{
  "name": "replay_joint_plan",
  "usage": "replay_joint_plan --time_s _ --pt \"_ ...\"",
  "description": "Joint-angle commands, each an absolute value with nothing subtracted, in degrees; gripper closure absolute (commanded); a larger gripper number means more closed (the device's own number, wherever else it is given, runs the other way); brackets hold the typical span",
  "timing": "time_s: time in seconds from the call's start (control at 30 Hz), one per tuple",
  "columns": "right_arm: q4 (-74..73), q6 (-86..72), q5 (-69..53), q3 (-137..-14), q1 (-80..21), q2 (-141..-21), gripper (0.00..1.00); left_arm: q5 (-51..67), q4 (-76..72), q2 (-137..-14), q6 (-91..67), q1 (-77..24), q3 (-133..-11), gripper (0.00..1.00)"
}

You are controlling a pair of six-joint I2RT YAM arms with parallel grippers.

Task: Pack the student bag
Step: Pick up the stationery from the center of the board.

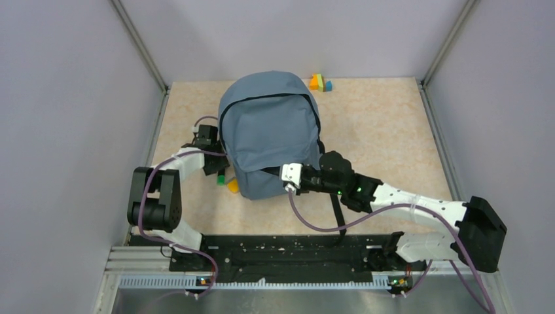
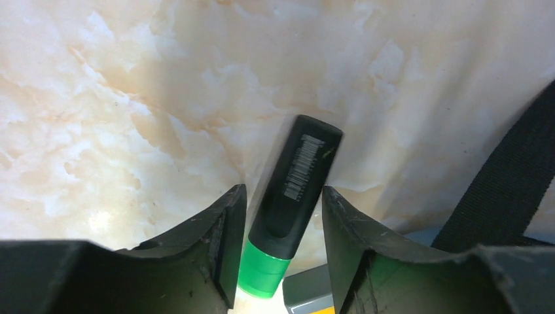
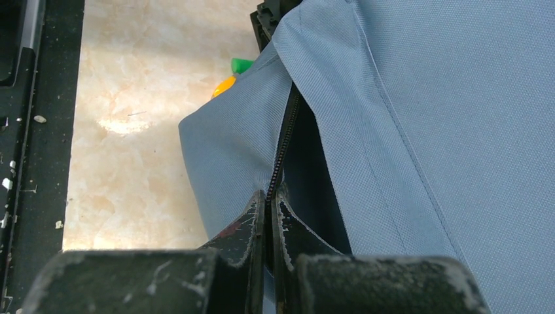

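Currently one student bag is lying near-to-far, top away — right gripper pinching its zipper, left gripper gaping around one highlighter.

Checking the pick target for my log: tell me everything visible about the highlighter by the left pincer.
The highlighter is a black plastic barrel with a white barcode print and a green end nearest the camera. It lies on the marbled table, between the left pincer's parted fingers; contact is unclear.
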State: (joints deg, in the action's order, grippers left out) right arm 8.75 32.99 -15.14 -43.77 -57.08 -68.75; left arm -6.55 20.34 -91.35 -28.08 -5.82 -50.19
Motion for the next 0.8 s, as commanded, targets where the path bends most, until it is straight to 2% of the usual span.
replay_joint_plan --time_s 0.0,0.2,0.4,0.77 --pt "13.8 32.2 -18.0 -44.0 -57.2 -65.7 1.0 -5.6 23.0 -93.2 -29.7 -5.7 -49.8 0.52" --pt "13.9 32.2 -17.9 -43.7 -57.1 -65.2 1.0 -4.4 22.9 -94.6 -30.0 -5.7 -50.0 0.71" --pt "14.5 32.1 -17.9 -43.3 -57.1 -64.3 1.0 -7.4 21.4 -87.5 -32.0 -5.7 -47.0 0.84" --pt "15.7 32.0 -18.0 -43.0 -57.1 -64.1 1.0 -7.5 20.1 -54.4 -29.7 -8.0 -36.4 0.85"
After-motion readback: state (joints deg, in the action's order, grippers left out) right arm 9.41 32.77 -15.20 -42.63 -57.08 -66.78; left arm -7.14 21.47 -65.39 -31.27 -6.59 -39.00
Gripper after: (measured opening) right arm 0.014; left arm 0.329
